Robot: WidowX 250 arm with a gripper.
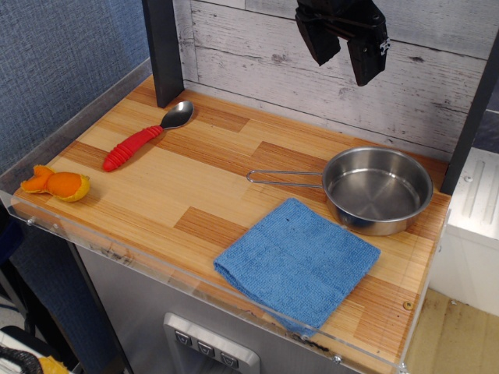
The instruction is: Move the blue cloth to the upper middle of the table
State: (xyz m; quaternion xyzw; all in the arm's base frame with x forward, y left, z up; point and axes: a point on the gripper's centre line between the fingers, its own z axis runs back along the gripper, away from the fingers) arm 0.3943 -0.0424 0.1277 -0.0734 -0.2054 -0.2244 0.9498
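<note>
Nearest the camera: the square medium-blue terry cloth (pixel 298 262) lies flat at the front right of the light and dark wood-plank worktop (pixel 195 183), turned diamond-wise. Its near corner sits right at the clear acrylic rim (pixel 156 261). Its far corner lies just beside, possibly touching, the round steel pan (pixel 377 189).

Risk 1: a pinch taken at the near corner could meet the rim. The plastic edge gives the fingers little room there, so the grip may close on rim or air.

Risk 2: dragging the cloth back and left, rather than lifting it, could catch the pan's thin wire handle (pixel 284 178), which points left across the likely path. The pan looks light and could slide or swing.

Risk 3: soft terry folded in layers; a shallow pinch may lift only the top layer, so the cloth would unfold and trail.

Left side, well apart: an orange toy piece (pixel 56 184) at the front left edge, and a red-handled metal spoon (pixel 148 135) further back. The spoon lies near the upper left, so a drop placed too far left could cover its bowl.

Farthest: the black hand (pixel 347 48) hangs high above the back of the worktop, fingers somewhat apart, holding nothing. Task not yet begun; the upper middle planks appear free.
</note>
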